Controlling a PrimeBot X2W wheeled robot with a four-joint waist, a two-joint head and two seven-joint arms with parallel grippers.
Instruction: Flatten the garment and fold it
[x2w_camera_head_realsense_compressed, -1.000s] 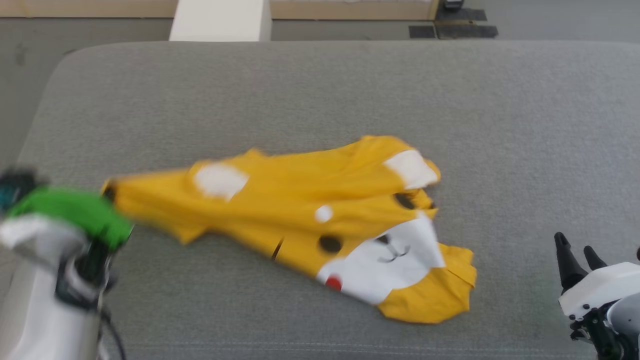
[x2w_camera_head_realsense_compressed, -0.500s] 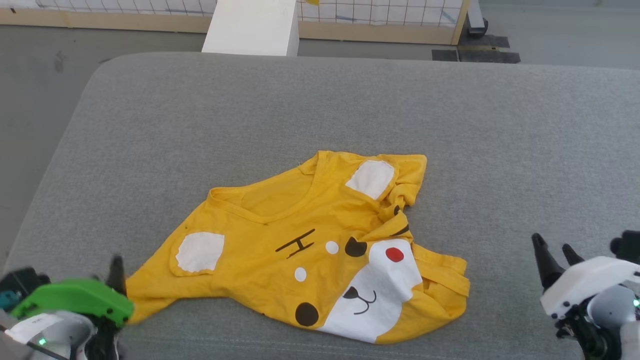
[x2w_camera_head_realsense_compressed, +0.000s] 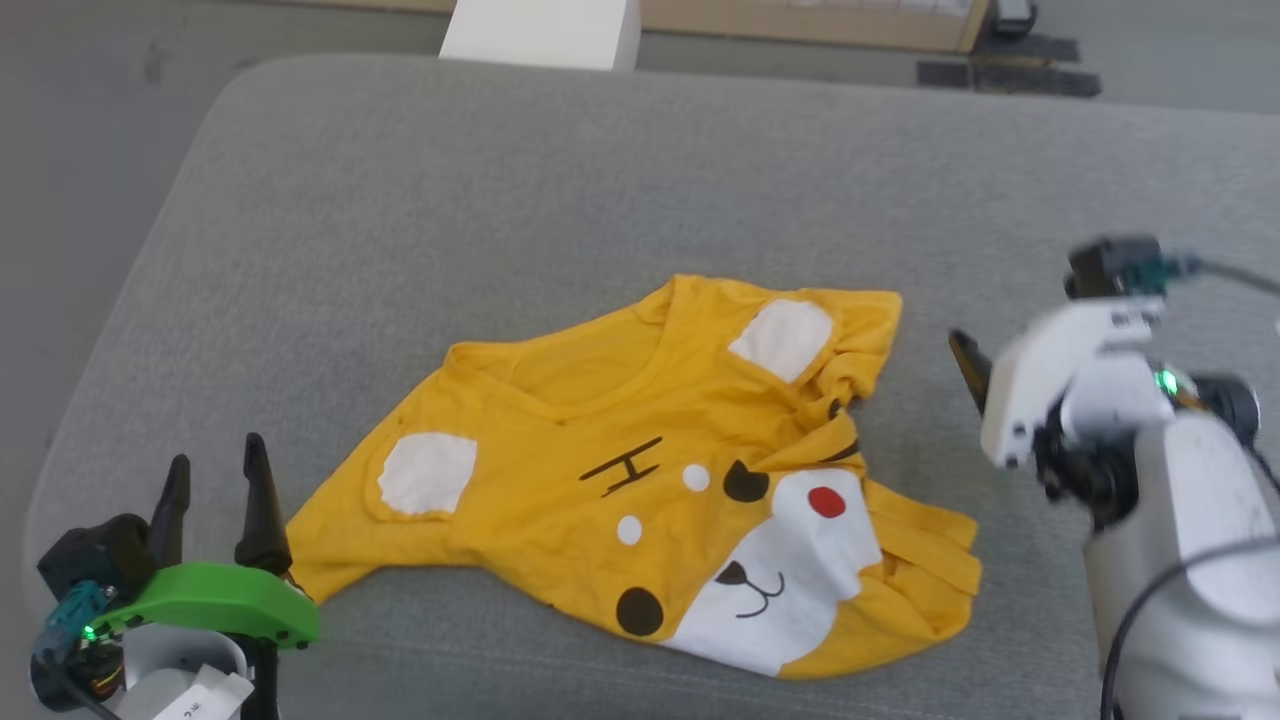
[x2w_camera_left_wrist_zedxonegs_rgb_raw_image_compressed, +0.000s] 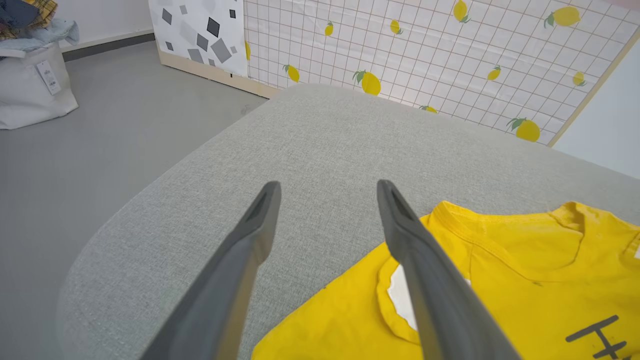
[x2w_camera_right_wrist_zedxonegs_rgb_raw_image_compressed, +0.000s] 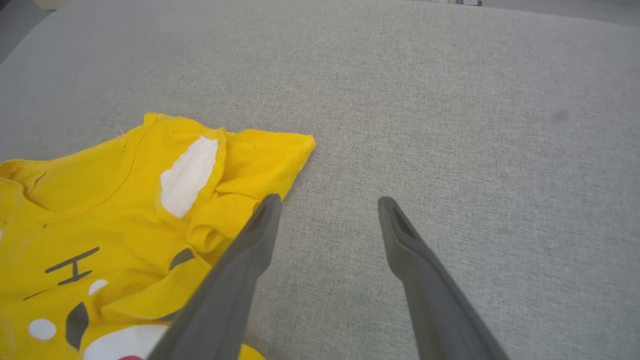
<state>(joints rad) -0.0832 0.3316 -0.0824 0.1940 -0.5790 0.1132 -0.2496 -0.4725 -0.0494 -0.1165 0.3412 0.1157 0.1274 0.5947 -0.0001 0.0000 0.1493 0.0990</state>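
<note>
Head view: the garment (x2w_camera_head_realsense_compressed: 640, 470) lies printed side up near the middle of the grey cushion (x2w_camera_head_realsense_compressed: 500, 200). The half on the robot's left is fairly flat, while the right sleeve and lower right edge are bunched and doubled over. The left tool (x2w_camera_head_realsense_compressed: 216, 452) stands just beside the left sleeve.

Left wrist view: its fingers are spread and pinch nothing.

Right wrist view: the right tool (x2w_camera_right_wrist_zedxonegs_rgb_raw_image_compressed: 327, 200) is spread wide over bare cushion beside the crumpled sleeve.

Flattening looks about half done, and no fold has been started.
</note>
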